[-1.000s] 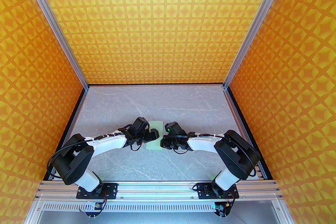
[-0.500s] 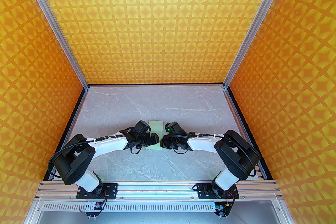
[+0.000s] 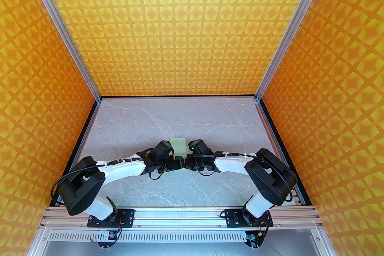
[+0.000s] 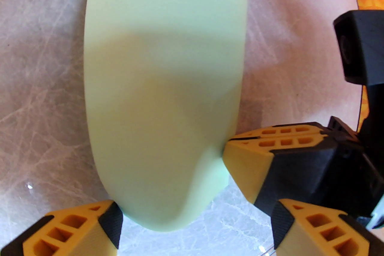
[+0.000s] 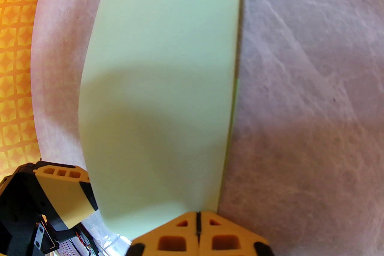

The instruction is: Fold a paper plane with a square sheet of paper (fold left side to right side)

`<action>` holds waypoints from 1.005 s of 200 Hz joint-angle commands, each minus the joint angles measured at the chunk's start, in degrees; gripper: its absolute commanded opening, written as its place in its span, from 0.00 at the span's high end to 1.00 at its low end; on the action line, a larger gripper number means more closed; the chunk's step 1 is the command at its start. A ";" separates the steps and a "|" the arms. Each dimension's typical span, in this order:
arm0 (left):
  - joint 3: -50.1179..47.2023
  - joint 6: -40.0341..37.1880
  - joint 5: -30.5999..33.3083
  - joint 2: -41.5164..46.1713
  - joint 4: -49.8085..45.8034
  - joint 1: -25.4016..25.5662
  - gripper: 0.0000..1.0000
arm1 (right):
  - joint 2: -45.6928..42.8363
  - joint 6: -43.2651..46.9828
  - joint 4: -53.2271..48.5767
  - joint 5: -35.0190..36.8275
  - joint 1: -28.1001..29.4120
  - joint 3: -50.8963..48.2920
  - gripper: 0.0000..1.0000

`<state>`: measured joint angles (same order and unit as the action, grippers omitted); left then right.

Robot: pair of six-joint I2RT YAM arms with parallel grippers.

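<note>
Near the table's [image 3: 210,122] front centre, between the two wrists, the paper [image 3: 179,142] lies as a narrow upright strip, its long axis running away from the bases. The left wrist view shows the paper [image 4: 165,68] flat at its far end but bulging upward at its near end; the right wrist view shows a thin sliver of a lower layer along the right edge of the paper [image 5: 165,68], so the left half appears already laid over the right. The left gripper [image 3: 177,162] hovers over the near end with jaws wide apart and nothing clamped between them; its own camera shows the left gripper [image 4: 195,218] straddling the strip. The right gripper [image 3: 186,162] is closed, and the right gripper [image 4: 240,152] meets the paper's right edge near the front corner; whether it pinches the two layers or merely presses them cannot be told. Judged step: setting the first crease. The next move probably calls for the left gripper to press down on the rounded left fold and flatten it, while the right gripper [image 5: 198,214] keeps the free edges aligned.
</note>
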<state>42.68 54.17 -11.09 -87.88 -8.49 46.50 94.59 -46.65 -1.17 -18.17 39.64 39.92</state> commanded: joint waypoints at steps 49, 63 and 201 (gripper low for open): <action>-1.23 -1.35 -0.77 0.64 13.35 -0.46 0.13 | 1.99 -0.67 -4.58 3.89 0.26 -2.30 1.00; -1.19 -1.61 -0.95 1.65 14.34 -0.45 0.13 | 1.87 -0.66 -4.79 4.13 0.26 -2.30 1.00; 1.42 -0.52 -2.97 -3.37 20.33 -1.21 0.14 | 1.33 -0.55 -4.61 4.27 0.26 -1.51 1.00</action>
<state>41.80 53.36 -11.94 -88.64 7.60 45.01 94.59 -48.23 -0.86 -17.98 39.03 39.79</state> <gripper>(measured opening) 0.859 0.041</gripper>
